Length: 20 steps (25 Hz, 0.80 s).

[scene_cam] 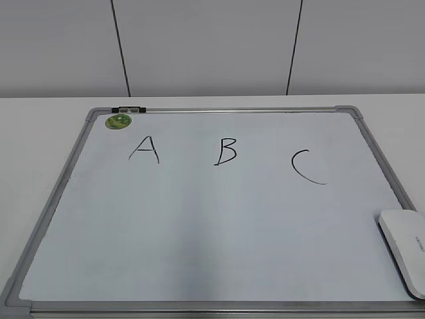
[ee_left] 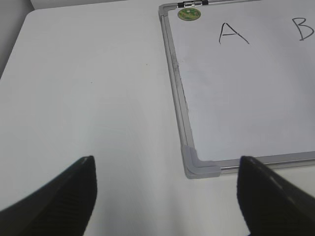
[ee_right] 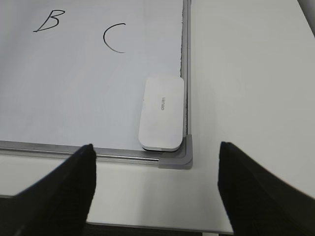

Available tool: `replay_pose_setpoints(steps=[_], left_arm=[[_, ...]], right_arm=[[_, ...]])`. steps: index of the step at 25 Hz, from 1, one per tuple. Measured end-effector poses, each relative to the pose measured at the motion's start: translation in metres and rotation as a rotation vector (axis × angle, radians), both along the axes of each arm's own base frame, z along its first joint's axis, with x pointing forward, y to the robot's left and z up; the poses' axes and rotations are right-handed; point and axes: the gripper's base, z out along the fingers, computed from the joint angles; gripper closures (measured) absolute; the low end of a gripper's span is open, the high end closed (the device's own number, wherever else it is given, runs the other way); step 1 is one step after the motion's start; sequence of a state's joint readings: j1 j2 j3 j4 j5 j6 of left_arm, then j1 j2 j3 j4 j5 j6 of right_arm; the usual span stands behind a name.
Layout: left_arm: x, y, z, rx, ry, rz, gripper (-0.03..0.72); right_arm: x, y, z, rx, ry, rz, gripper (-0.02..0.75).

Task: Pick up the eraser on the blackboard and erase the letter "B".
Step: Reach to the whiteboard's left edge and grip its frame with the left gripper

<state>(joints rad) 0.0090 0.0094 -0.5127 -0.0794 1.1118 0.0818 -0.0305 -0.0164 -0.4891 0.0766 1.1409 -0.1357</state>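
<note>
The blackboard (scene_cam: 199, 232) is a white board with a grey frame lying flat on the table. The letter "B" (scene_cam: 226, 151) is drawn in black at its middle top, between "A" (scene_cam: 144, 149) and "C" (scene_cam: 307, 166). The eraser (scene_cam: 406, 249) lies flat, white side up, in the board's near right corner; it also shows in the right wrist view (ee_right: 161, 112). My right gripper (ee_right: 155, 189) is open and empty, above the table just short of that corner. My left gripper (ee_left: 165, 194) is open and empty near the board's near left corner cap (ee_left: 199, 164). Neither gripper shows in the exterior view.
A round green sticker (scene_cam: 118, 121) and a small metal clip (scene_cam: 127, 109) sit at the board's far left corner. The white table (ee_left: 88, 98) extends left of the board and right of it (ee_right: 246, 73). The table's front edge (ee_right: 147, 227) lies just below my right gripper.
</note>
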Motion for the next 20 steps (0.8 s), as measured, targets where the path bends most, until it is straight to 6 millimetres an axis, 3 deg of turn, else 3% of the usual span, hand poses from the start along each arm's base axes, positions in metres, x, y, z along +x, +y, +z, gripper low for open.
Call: replay_pose_setpoints(steps=[20], left_arm=[[0.0, 0.0, 0.0, 0.0, 0.0, 0.0, 0.041]], right_arm=[[0.0, 0.0, 0.0, 0.0, 0.0, 0.0, 0.165]])
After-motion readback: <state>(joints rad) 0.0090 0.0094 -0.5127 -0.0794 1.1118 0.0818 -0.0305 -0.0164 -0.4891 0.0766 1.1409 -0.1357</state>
